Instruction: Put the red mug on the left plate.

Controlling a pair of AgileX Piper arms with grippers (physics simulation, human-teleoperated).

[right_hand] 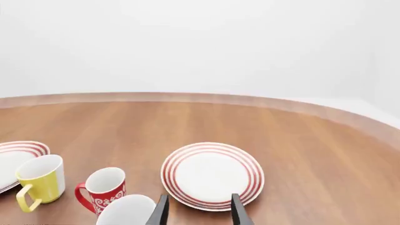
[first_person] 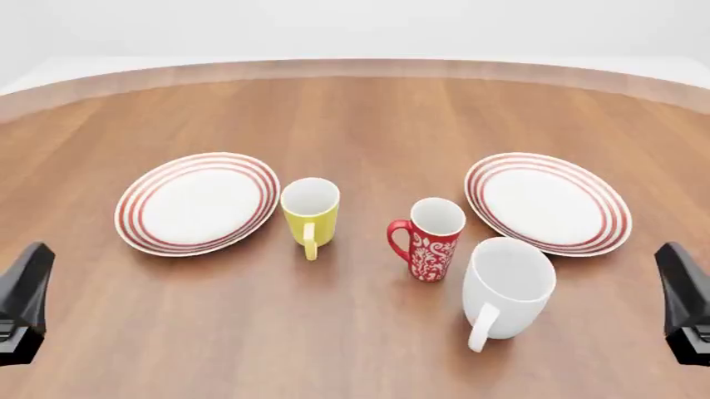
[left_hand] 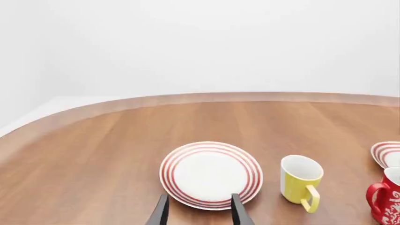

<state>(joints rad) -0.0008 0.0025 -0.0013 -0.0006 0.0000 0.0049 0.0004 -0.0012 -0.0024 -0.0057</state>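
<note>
The red mug [first_person: 431, 241] with its white floral pattern stands upright near the table's middle, handle toward the left. It also shows in the left wrist view [left_hand: 387, 197] and the right wrist view [right_hand: 103, 191]. The left plate [first_person: 198, 202], white with red rings, lies empty at the left [left_hand: 211, 174]. My left gripper [first_person: 25, 299] hovers near the front left edge, open [left_hand: 200, 199], with the left plate just ahead of its fingers. My right gripper [first_person: 686, 299] hovers at the front right, open [right_hand: 200, 199] and empty.
A yellow mug [first_person: 309, 208] stands between the left plate and the red mug. A larger white mug [first_person: 505, 287] stands close in front and right of the red mug. A second ringed plate [first_person: 547, 202] lies at the right. The table's curved far edge [first_person: 355, 68] runs behind.
</note>
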